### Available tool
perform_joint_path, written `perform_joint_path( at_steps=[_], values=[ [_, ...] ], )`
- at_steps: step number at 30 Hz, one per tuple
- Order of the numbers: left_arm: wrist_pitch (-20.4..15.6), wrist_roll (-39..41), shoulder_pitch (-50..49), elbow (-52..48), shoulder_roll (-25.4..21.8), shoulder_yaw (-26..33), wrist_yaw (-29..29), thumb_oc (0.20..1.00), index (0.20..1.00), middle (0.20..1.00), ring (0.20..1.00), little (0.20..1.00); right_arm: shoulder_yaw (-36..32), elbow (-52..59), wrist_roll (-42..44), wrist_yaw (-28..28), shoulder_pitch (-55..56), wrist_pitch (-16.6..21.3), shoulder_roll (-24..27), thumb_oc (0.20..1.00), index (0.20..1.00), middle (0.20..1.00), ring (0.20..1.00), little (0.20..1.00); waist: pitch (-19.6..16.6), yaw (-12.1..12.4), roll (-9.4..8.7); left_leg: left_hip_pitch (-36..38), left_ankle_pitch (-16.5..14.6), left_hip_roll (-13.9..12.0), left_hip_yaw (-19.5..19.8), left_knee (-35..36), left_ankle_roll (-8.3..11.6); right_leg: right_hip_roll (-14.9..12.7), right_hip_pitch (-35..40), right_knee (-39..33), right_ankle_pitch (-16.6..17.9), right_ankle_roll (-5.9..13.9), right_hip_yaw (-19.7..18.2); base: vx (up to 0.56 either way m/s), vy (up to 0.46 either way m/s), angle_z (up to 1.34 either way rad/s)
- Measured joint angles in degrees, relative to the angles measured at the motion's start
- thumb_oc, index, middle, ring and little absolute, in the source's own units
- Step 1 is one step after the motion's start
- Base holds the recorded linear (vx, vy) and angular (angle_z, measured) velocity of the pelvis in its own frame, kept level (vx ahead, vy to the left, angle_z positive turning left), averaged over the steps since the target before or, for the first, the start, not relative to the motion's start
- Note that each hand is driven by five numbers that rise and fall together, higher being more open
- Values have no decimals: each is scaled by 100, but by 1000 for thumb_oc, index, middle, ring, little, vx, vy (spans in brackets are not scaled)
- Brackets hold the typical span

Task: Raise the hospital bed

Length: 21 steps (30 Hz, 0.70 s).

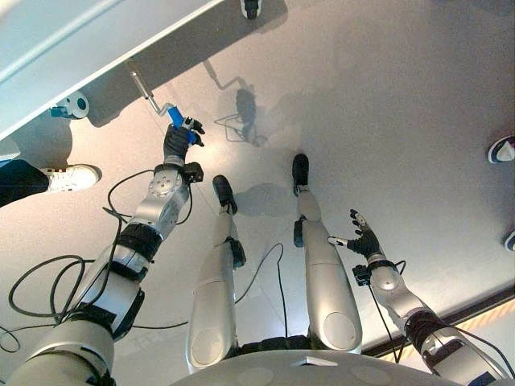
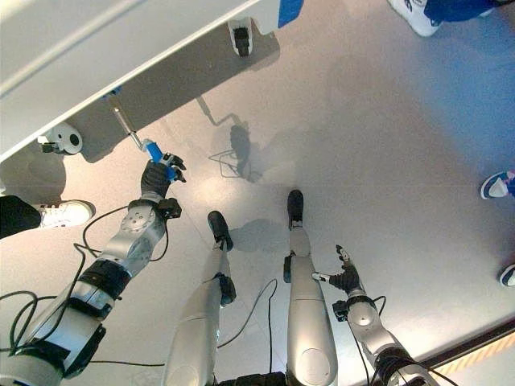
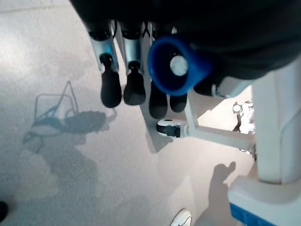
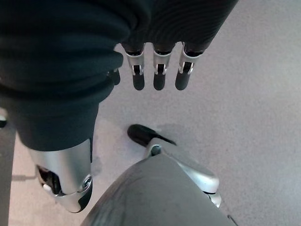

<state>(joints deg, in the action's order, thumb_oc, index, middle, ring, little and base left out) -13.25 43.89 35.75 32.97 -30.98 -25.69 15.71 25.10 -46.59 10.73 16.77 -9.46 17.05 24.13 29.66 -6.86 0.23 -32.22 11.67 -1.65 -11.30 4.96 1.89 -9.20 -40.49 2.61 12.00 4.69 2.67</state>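
The white hospital bed [image 1: 64, 48] spans the upper left. From under its edge a metal crank rod [image 1: 143, 88] juts out and ends in a blue handle [image 1: 175, 117]. My left hand [image 1: 179, 143] is raised to that handle, with its fingers [image 3: 111, 87] curled round it. The left wrist view looks along the blue handle's round end [image 3: 175, 66], lying in the palm. My right hand [image 1: 366, 240] hangs low on the right over the floor, open and holding nothing, and its fingers [image 4: 159, 77] are straight.
Bed casters [image 1: 74, 104] [image 2: 240, 36] stand on the grey floor under the frame. A person's white shoe [image 1: 71, 177] is close on the left. More shoes [image 1: 503, 149] show at the right edge, and a person in blue trousers [image 2: 451, 10] stands at the top right.
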Motion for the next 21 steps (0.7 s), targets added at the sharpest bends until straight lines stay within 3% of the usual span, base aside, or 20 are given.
perform_joint_path(
  at_steps=[15,21],
  values=[
    [-232,12,-497,-247,-202,463,-104,200,200,200,200,200,-96,-173,-5,-1,0,-69,-15,1000,1000,1000,1000,1000,13,157,25,-97,31,-42,481,0,30,-23,227,-80,-101,-9,440,21,23,12],
    [-253,-63,-379,386,-406,479,-121,200,200,200,200,200,-140,-181,-5,-1,2,-69,-10,1000,1000,1000,1000,1000,14,190,25,-193,48,-50,597,-1,48,-14,224,-87,-163,5,527,21,20,9]
  ],
)
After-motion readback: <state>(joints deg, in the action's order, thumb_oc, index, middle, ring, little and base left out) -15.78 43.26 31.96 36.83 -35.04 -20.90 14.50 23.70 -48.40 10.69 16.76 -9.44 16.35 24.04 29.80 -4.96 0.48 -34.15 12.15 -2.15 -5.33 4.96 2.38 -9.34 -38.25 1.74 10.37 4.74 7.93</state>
